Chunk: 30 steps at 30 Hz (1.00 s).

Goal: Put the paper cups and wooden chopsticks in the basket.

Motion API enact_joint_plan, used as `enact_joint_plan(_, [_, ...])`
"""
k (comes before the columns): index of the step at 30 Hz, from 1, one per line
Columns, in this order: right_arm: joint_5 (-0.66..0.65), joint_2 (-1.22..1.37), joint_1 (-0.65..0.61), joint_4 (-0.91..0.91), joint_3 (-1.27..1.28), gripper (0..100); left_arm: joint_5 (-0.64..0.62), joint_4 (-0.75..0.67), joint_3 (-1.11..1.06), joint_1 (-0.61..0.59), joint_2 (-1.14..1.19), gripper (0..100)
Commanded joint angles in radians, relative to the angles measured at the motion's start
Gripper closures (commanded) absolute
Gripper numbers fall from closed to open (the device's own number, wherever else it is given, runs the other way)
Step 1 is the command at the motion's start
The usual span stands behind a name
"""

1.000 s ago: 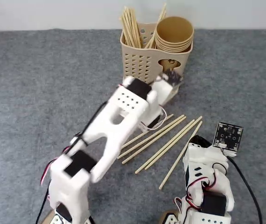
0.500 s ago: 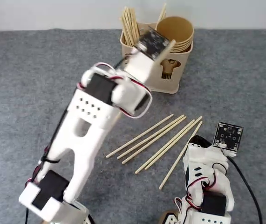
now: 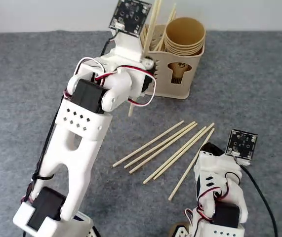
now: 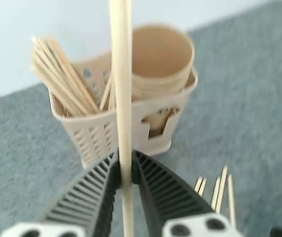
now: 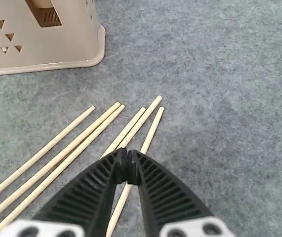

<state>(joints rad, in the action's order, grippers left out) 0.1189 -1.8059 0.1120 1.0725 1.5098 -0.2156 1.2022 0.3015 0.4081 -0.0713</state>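
High view has the grey mat (image 3: 27, 89) under everything, and the left arm (image 3: 81, 133) extends toward 12 o'clock, where the basket (image 3: 192, 81) stands. Stacked cups (image 3: 184, 32) fill its 3 o'clock half, with a bundle (image 4: 61, 74) of sticks beside them. Loose chopsticks (image 3: 164, 148) lie fanned at 6 o'clock of the basket. The left gripper (image 4: 123, 165) pinches one chopstick (image 4: 120, 74) steeply on end by the basket's 9 o'clock side. The right gripper (image 5: 127, 165) is closed on nothing, its tips over a loose stick
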Motion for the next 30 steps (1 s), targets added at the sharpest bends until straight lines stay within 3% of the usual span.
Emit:
enact_joint_plan(1, [-0.003, -0.008, -0.008, -0.021, -0.008, 99.0, -0.064, -0.101, 0.051, -0.028, -0.055, 99])
enact_joint_plan(9, [-0.003, -0.008, -0.008, -0.021, -0.008, 99.0, -0.172, -0.348, 0.047, -0.112, -0.046, 99])
enact_joint_plan(17, [-0.003, -0.008, -0.008, -0.021, -0.008, 99.0, -0.276, -0.486, 0.035, -0.121, -0.043, 99])
enact_joint_plan(30, [-0.003, -0.008, -0.008, -0.021, -0.006, 99.0, -0.284, -0.987, -0.216, -0.135, 0.069, 99])
